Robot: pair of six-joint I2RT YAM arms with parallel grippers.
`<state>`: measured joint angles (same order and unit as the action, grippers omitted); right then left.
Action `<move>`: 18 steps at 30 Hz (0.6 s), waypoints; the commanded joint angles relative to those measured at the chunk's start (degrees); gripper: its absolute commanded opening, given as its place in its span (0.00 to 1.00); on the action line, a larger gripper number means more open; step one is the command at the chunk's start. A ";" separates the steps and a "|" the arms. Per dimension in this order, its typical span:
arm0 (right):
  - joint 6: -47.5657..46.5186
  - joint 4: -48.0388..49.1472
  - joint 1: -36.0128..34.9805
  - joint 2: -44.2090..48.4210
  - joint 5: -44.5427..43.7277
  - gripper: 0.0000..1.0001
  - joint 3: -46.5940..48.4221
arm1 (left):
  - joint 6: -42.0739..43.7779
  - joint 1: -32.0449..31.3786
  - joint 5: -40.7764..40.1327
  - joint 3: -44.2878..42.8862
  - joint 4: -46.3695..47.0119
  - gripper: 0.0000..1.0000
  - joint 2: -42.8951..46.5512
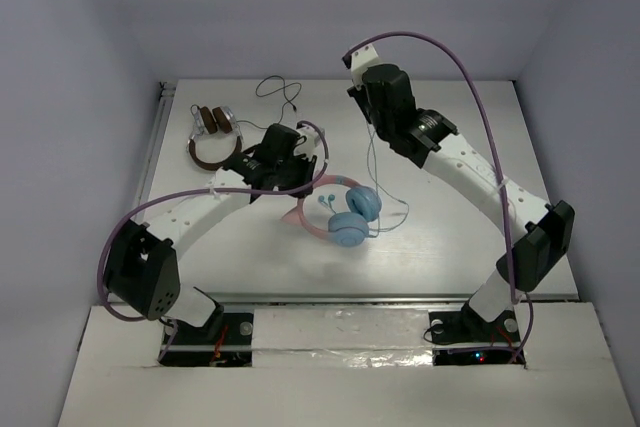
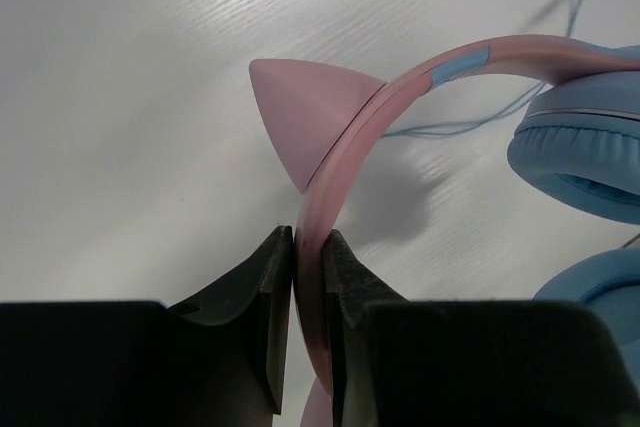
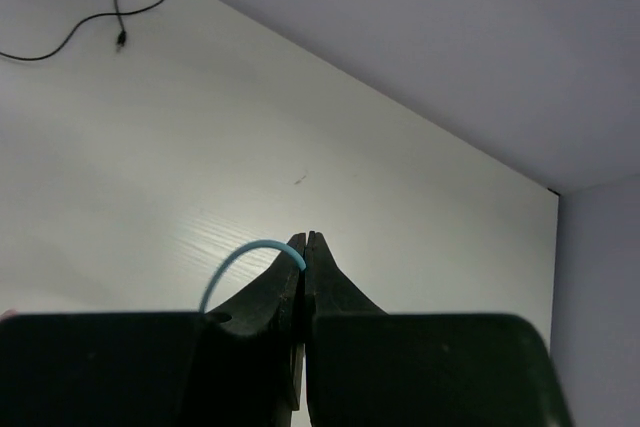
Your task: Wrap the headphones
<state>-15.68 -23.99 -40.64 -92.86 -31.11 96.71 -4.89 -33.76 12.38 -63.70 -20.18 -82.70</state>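
White counter [image 1: 450, 247], pale walls round it. Pink headphones [image 1: 350, 217] lie about mid-counter, the two blue ear cups [image 2: 580, 152] side by side, headband [image 2: 440, 67] arcing off toward 9 o'clock. The left hand [image 2: 308, 242] is clamped on the headband just below the cat ear [image 2: 305, 112], fingers nearly together with only the band between them. The right hand [image 3: 305, 239] sits at roughly 12 o'clock from the cups, fingers pinched closed on the thin blue cable [image 3: 235, 262], which loops out at the tips and runs back to the cups. At 10 o'clock: brown headphones [image 1: 212, 135], their black cable [image 1: 280, 90] trailing toward 12.
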 commanded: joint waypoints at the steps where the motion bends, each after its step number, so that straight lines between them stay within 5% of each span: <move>1: -1.98 5.97 0.82 -0.48 -3.85 0.00 1.73 | -1.00 -0.34 -4.93 0.51 -0.10 0.00 3.51; 5: -0.23 4.65 2.06 3.28 -3.96 0.00 2.00 | -2.32 -0.34 -13.96 -0.02 -2.84 0.00 3.60; 9: 1.62 5.71 2.06 6.37 3.77 0.00 1.64 | -1.27 -0.87 -3.87 0.24 -0.12 0.00 3.42; 18: 1.80 2.98 2.06 0.84 7.64 0.00 6.56 | -0.13 -8.24 4.31 -1.16 2.86 0.00 1.31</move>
<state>-14.52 -22.68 -38.70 -90.32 -25.89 100.84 -5.39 -39.62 10.90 -63.07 -20.82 -82.63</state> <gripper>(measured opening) 0.023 0.119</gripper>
